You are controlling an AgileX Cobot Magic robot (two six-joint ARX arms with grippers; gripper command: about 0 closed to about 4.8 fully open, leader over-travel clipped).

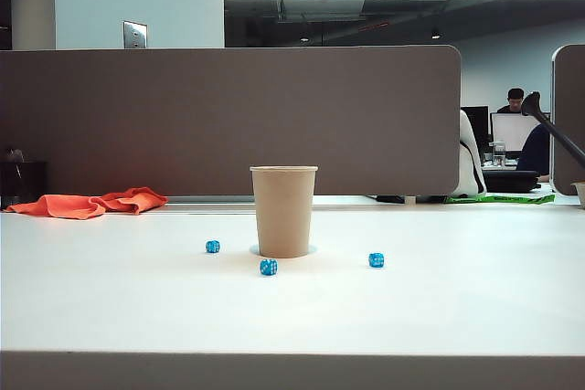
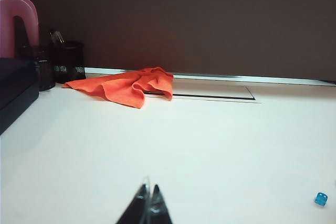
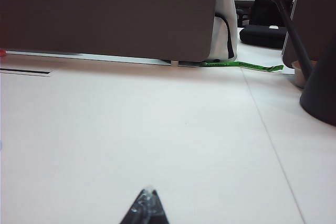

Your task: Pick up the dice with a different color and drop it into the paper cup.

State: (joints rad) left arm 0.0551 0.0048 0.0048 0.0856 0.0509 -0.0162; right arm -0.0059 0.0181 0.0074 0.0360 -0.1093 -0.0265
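Note:
The tan paper cup stands upright near the middle of the white table. Three small blue dice lie around it: one to its left, one just in front, one to its right. The dice with a different color is out of view. My left gripper hovers well above bare table, shut and empty, with a blue die off to one side. My right gripper is also shut and empty above bare table. Neither gripper appears in the exterior view.
An orange cloth lies at the back left by the grey partition. A black mesh pen holder and a dark box sit near it. A green strip and a dark cone-shaped base stand at the right.

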